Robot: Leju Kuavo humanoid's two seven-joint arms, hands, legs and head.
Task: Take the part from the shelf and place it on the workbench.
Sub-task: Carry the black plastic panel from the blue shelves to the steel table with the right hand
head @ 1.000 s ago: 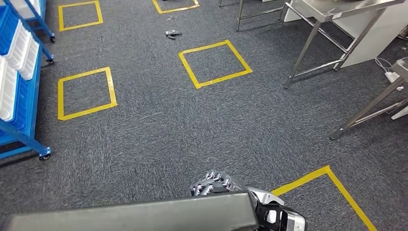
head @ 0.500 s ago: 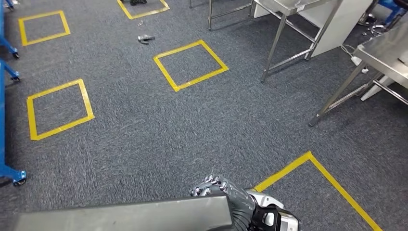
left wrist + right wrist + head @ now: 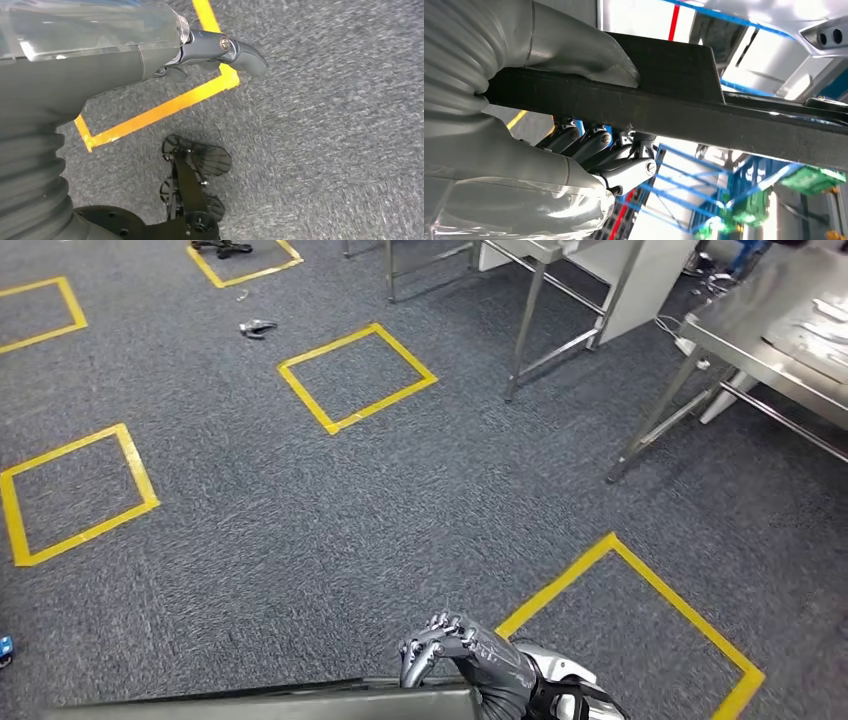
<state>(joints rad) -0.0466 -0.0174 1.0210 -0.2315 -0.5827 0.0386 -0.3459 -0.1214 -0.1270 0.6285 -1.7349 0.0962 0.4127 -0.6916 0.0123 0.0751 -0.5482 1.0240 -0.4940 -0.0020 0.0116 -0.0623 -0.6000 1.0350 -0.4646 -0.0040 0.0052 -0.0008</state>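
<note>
A long flat grey metal part (image 3: 290,704) lies across the bottom of the head view. My right hand (image 3: 462,652) grips its right end, fingers curled over the edge. In the right wrist view the part (image 3: 734,122) is a dark slab, with the thumb on one face and the fingers (image 3: 599,145) on the other. The steel workbench (image 3: 790,325) stands at the upper right, with small items on its top. My left hand (image 3: 220,50) hangs over the carpet, thumb out, holding nothing.
Yellow tape squares mark the grey carpet: one just right of my hand (image 3: 640,620), others ahead (image 3: 355,375) and to the left (image 3: 70,490). A second steel table (image 3: 545,280) stands at the top. A small metal object (image 3: 257,328) lies on the floor.
The whole view has swung right: the blue shelf has slid out on the left and the steel tables have come further in. My right hand still holds the part.
</note>
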